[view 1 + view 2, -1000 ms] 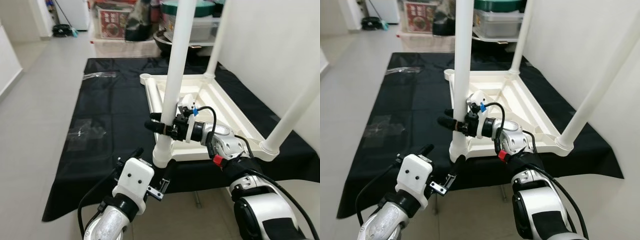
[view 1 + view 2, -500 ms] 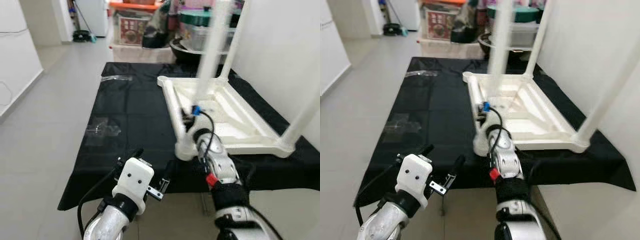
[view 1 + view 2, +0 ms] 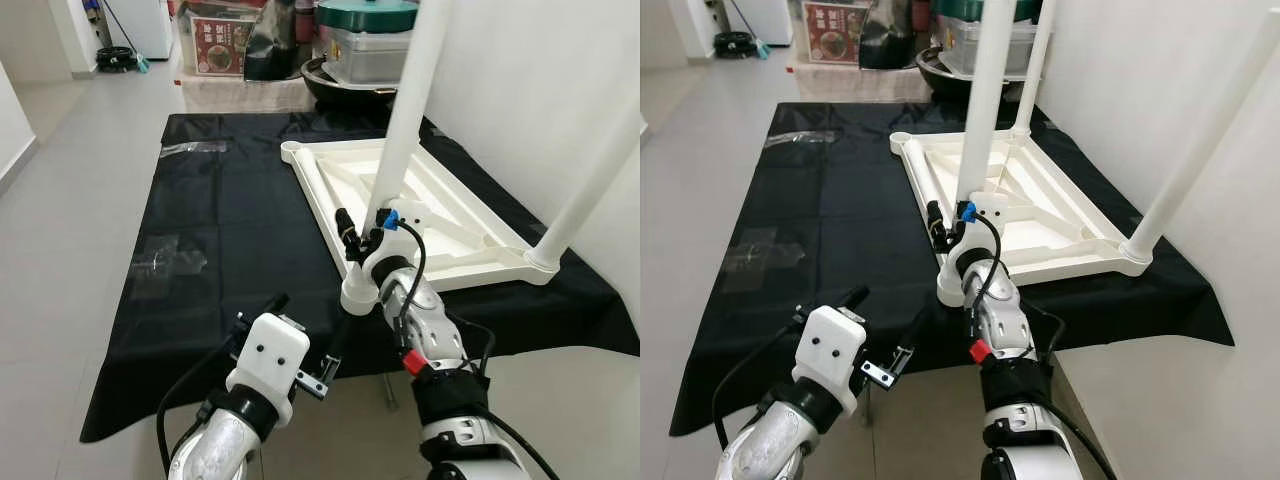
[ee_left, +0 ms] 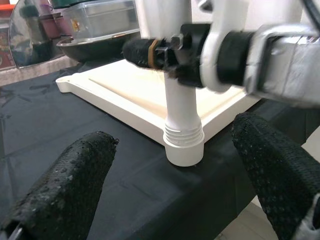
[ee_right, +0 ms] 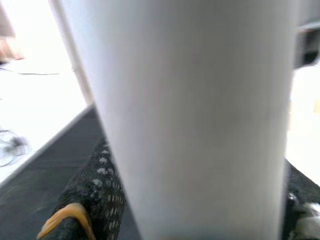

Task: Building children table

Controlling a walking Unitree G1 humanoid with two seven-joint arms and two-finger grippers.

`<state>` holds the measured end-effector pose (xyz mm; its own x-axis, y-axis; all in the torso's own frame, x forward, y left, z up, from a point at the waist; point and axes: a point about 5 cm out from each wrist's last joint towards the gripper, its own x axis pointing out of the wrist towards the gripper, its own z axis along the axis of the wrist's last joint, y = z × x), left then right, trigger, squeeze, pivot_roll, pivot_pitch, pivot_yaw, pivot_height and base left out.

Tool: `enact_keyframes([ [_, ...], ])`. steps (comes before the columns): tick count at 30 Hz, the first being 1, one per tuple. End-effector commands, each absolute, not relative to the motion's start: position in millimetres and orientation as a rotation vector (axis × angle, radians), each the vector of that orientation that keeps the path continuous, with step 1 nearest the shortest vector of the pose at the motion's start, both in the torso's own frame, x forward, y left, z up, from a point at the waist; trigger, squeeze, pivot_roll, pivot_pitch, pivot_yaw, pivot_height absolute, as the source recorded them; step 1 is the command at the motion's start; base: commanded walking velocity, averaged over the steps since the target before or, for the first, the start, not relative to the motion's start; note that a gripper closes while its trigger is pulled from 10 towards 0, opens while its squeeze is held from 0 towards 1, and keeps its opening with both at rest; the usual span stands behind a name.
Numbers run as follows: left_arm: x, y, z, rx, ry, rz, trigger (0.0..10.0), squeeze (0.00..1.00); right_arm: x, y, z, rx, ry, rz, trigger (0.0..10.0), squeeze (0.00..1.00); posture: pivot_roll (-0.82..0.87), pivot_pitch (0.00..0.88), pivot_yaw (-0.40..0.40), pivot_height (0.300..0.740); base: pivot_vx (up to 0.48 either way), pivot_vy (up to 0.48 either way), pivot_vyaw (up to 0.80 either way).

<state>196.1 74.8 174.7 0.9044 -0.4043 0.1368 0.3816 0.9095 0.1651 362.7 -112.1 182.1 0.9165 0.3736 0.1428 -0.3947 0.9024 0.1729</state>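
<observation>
Two grippers and one table are in play. The left gripper (image 3: 306, 338) hangs low over the near edge of the black cloth (image 3: 230, 215), its two black fingers (image 4: 65, 187) spread wide apart with nothing between them; past them, in the left wrist view, sits the threaded foot of the nearest leg. Further left on the cloth lie two clear plastic bags (image 3: 168, 260), well apart from each other.

The white children's table (image 3: 430, 215) lies upside down on the cloth, flat top down, toward the right side near the white wall (image 3: 540, 90). Three legs can be counted standing up from its corners, their long axes rising off the tabletop; the fourth corner, far left, shows a bare socket (image 3: 290, 152). The near-left leg (image 3: 405, 120) leans a little to the right as it rises.

The right gripper (image 3: 352, 235) is clenched around this leg just above its base, one finger (image 5: 92, 192) pressed against the tube on each side. The right-hand leg (image 3: 590, 175) slants up toward the wall. Boxes and a green-lidded tub (image 3: 365, 40) stand behind.
</observation>
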Motion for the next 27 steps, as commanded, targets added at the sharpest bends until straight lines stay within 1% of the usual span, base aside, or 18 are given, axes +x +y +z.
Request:
enact_keyframes([
  [1,196,75,173,0.143,-0.160,-0.406,10.0,0.00,362,-109,189,0.215,-0.132,0.500,10.0,0.00,0.14,0.037,-0.088,0.740,0.000,0.000,0.00],
  [3,195,75,173,0.144,-0.160,-0.406,10.0,0.00,355,-118,190,0.178,-0.100,0.778,10.0,0.00,0.14,0.030,-0.085,0.740,0.000,0.000,0.00],
  [4,195,76,172,0.144,-0.159,-0.407,10.0,0.00,353,-121,190,0.170,-0.078,0.871,10.0,0.00,0.14,0.029,-0.086,0.740,0.000,0.000,0.00],
  [6,195,76,172,0.144,-0.159,-0.407,10.0,0.00,353,-121,190,0.170,-0.078,0.871,10.0,0.00,0.14,0.029,-0.086,0.740,0.000,0.000,0.00],
  [7,195,75,172,0.145,-0.159,-0.408,10.0,0.00,349,-122,188,0.162,-0.046,0.984,10.0,0.00,0.14,0.027,-0.089,0.740,0.000,0.000,0.00],
  [8,195,75,172,0.145,-0.159,-0.408,10.0,0.00,349,-122,188,0.162,-0.046,0.984,10.0,0.00,0.14,0.027,-0.089,0.740,0.000,0.000,0.00],
  [9,195,75,172,0.146,-0.158,-0.409,10.0,0.00,347,-123,187,0.162,-0.028,1.057,10.0,0.00,0.14,0.027,-0.089,0.740,0.000,0.000,0.00],
  [10,196,75,172,0.146,-0.159,-0.409,10.0,0.00,343,-120,183,0.121,0.020,1.177,10.0,0.00,0.15,0.022,-0.092,0.740,0.000,0.000,0.00],
  [11,196,75,172,0.146,-0.159,-0.408,10.0,0.00,341,-119,180,0.093,0.058,1.257,10.0,0.00,0.15,0.022,-0.092,0.740,0.000,0.000,0.00],
  [14,196,75,172,0.147,-0.159,-0.408,10.0,0.00,340,-117,178,0.064,0.085,1.313,10.0,0.00,0.15,0.021,-0.092,0.740,0.000,0.000,0.00],
  [15,196,75,172,0.149,-0.159,-0.406,10.0,0.00,343,-113,177,0.026,0.101,1.340,10.0,0.00,0.16,0.020,-0.092,0.740,0.000,0.000,0.00],
  [18,196,76,172,0.150,-0.159,-0.405,10.0,0.00,346,-107,178,0.006,0.101,1.343,10.0,0.00,0.16,0.018,-0.093,0.740,0.000,0.000,0.00],
  [19,196,76,172,0.151,-0.160,-0.404,10.0,0.00,351,-102,178,-0.028,0.092,1.318,4.3,0.00,0.16,0.015,-0.096,0.740,0.000,0.000,0.00],
  [20,196,76,172,0.150,-0.161,-0.403,10.0,0.00,357,-99,181,-0.048,0.067,1.257,0.0,0.00,0.16,0.015,-0.098,0.740,0.000,0.000,0.00],
  [22,196,76,172,0.150,-0.161,-0.403,10.0,0.00,357,-99,181,-0.048,0.067,1.257,0.0,0.00,0.16,0.015,-0.098,0.740,0.000,0.000,0.00],
  [24,195,76,172,0.149,-0.161,-0.402,10.0,0.00,369,-100,187,-0.054,0.000,1.073,0.0,0.00,0.16,0.012,-0.096,0.740,0.000,0.000,0.00],
  [25,195,76,172,0.149,-0.161,-0.402,10.0,0.00,369,-100,187,-0.054,0.000,1.073,0.0,0.00,0.16,0.012,-0.096,0.740,0.000,0.000,0.00],
  [27,195,75,172,0.148,-0.161,-0.403,10.0,0.00,376,-106,191,-0.037,-0.029,0.931,0.0,0.00,0.15,0.012,-0.094,0.740,0.000,0.000,0.00],
])
